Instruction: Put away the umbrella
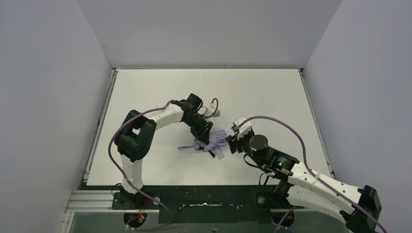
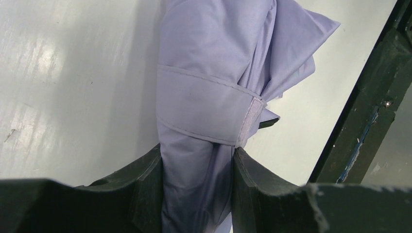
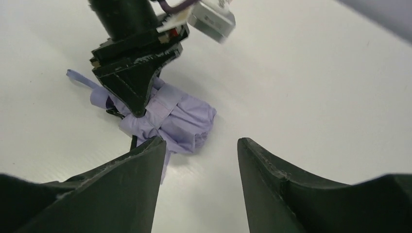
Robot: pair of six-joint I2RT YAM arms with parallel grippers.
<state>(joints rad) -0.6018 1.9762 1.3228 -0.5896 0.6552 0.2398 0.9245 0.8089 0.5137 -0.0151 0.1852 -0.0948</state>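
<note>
Black fingers (image 2: 145, 194) of the left gripper (image 2: 197, 162) were clamped on the umbrella (image 2: 209, 58), pinching its bunched lavender fabric just below the strap (image 2: 204, 109); the bundle lay on the white table (image 1: 272, 97), between the two arms; the strap circled the folds, though whether its tab was fastened could not be told; the right gripper (image 3: 200, 145) hung well above the table, some way off from the umbrella, jaws apart and holding nothing; by this showing, securing the wrap was the step in hand, and it would go best with the left pinch firm while the right pressed the tab flat, dragging no pleats loose.
</note>
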